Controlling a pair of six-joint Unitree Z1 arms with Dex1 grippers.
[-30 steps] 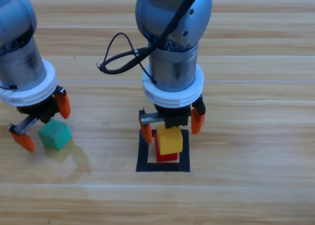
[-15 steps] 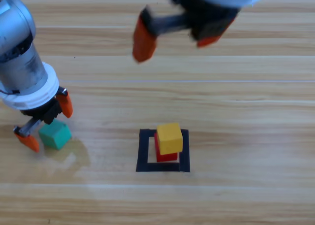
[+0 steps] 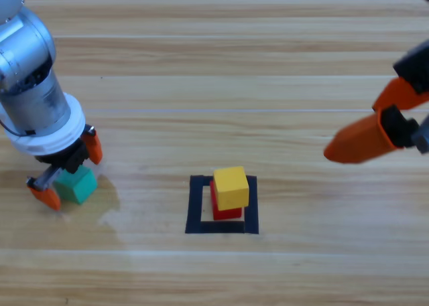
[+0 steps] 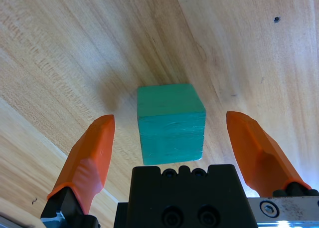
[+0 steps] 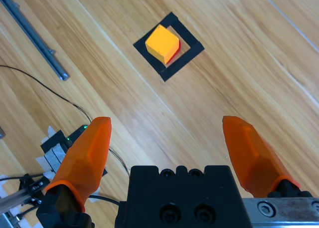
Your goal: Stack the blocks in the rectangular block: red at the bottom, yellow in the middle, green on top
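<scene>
The yellow cube (image 3: 231,187) rests on the red cube (image 3: 226,209) inside the black tape square (image 3: 196,204); the right wrist view shows the yellow cube (image 5: 162,44) in the tape square (image 5: 187,56) from high above. The green cube (image 3: 77,185) lies on the wood at the left. My left gripper (image 3: 65,175) is open and straddles it, an orange jaw on either side and apart from the green cube (image 4: 170,122). My right gripper (image 3: 395,118) is open, raised high at the right edge and holding nothing.
Bare wooden planks surround the tape square. In the right wrist view a metal bar (image 5: 35,36), a thin black cable (image 5: 55,96) and a small electronic board (image 5: 62,148) lie on the wood, far from the cubes.
The right gripper let go of the yellow cube on the red one, rose and swung away to the right edge. The left gripper came down around the green cube.
</scene>
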